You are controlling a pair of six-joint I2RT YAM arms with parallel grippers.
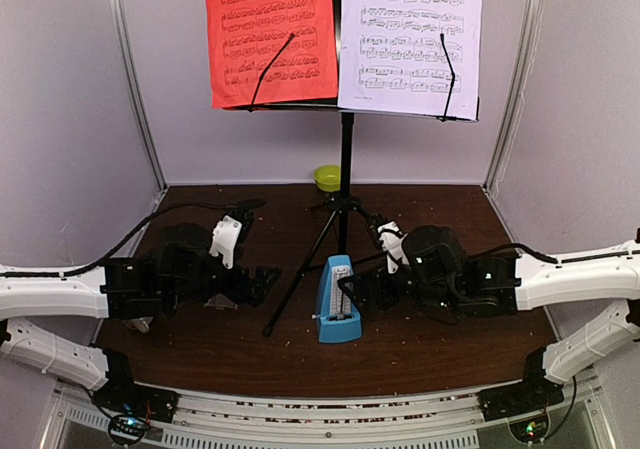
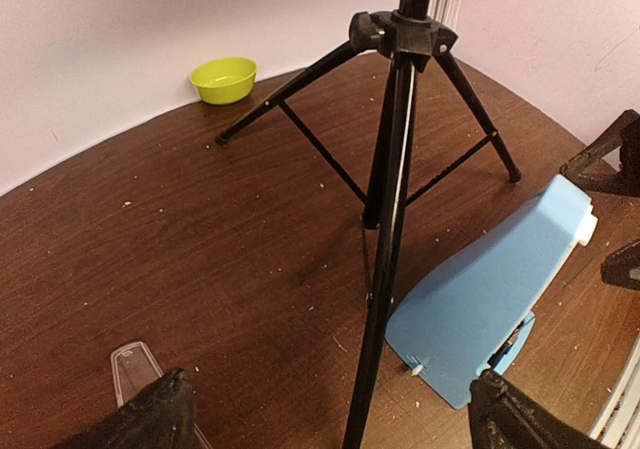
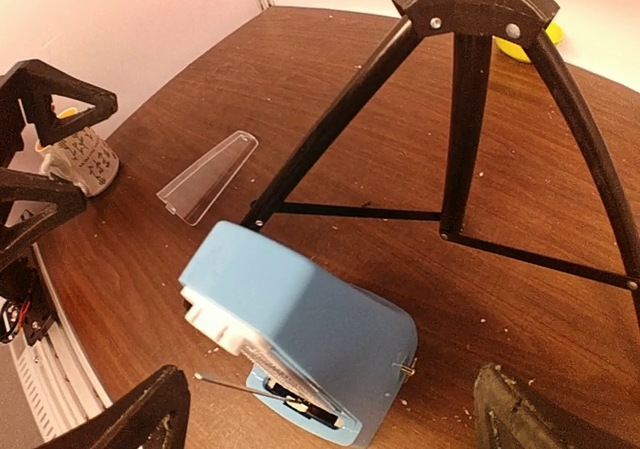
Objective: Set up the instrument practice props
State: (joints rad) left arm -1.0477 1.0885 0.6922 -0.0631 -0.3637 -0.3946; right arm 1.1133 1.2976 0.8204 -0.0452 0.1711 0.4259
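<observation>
Finding: the task stood at a late stage, in my judgement. The music stand was upright on its tripod at mid-surface, carrying the red sheet and the white sheet side by side, each under a retaining wire. The metronome stood on the surface just in front of the stand's legs. Its clear cover was off and lay flat apart from it.

The left gripper was spread wide with nothing between its jaws. The right gripper was likewise wide and empty, hovering near the metronome.

Next move, as judged: the uncovered metronome probably wanted its pendulum started or its position trimmed. That calls for a light touch, since the stand's near leg was very close by.

Views compared: only the overhead camera showed the sheets. Only the right wrist camera showed the whole cover and a mug beyond it. The left wrist camera caught just the cover's tip, and a lime-green bowl at the back wall.
</observation>
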